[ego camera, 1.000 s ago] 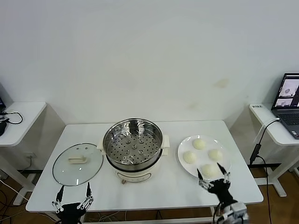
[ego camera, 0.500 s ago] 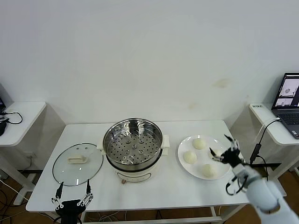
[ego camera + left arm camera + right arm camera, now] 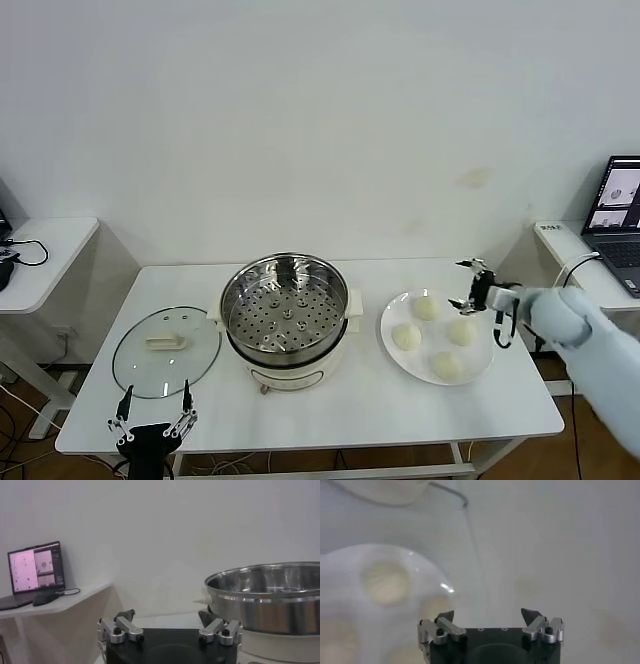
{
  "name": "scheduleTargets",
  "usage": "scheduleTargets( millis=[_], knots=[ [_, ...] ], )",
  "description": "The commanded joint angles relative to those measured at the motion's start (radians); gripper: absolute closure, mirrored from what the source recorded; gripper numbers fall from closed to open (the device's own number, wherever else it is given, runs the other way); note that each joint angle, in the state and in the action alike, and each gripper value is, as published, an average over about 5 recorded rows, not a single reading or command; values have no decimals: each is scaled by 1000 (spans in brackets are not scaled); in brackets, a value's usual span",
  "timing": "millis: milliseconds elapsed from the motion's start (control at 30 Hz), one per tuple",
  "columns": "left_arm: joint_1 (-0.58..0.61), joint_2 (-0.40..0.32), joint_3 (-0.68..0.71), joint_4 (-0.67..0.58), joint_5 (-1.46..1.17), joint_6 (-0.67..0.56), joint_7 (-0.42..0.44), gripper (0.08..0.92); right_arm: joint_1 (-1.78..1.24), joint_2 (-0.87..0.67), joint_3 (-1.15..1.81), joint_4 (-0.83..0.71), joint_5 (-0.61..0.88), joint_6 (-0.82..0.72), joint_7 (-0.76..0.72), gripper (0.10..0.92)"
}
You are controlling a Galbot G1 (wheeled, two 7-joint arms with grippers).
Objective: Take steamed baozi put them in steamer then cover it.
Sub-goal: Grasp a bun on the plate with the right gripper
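From the head view, no brand or label could be read on anything. The steamer [image 3: 287,318] stood mid-table, its perforated tray bare, no bun inside. The cover [image 3: 166,351] lay flat on the table just to its left. Four baozi [image 3: 427,308] sat on a white plate [image 3: 390,345] to the steamer's right. The right gripper [image 3: 470,286] hung over the plate's far right edge, fingers spread and holding nothing. The left gripper [image 3: 152,418] waited at the near table edge below the cover, fingers spread and empty. In the left wrist view, the released gripper [image 3: 170,621] faced the blank room wall [image 3: 272,600]; a laptop [image 3: 35,569] showed on a side desk, its screen text too small to read. In the right wrist view, the released gripper [image 3: 490,619] hovered beside the plate [image 3: 427,572] of blurred baozi [image 3: 384,582].
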Motion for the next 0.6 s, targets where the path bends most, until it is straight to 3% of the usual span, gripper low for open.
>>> scheduleTargets(
  millis=[33, 600],
  knots=[
    [-3, 1, 0, 1, -1, 2, 0, 177, 315, -5, -340, -160, 32, 3, -200, 203],
    [-23, 1, -17, -10, -13, 13, 2, 177, 336, 291, -393, -499, -116, 95, -152, 203]
  ],
)
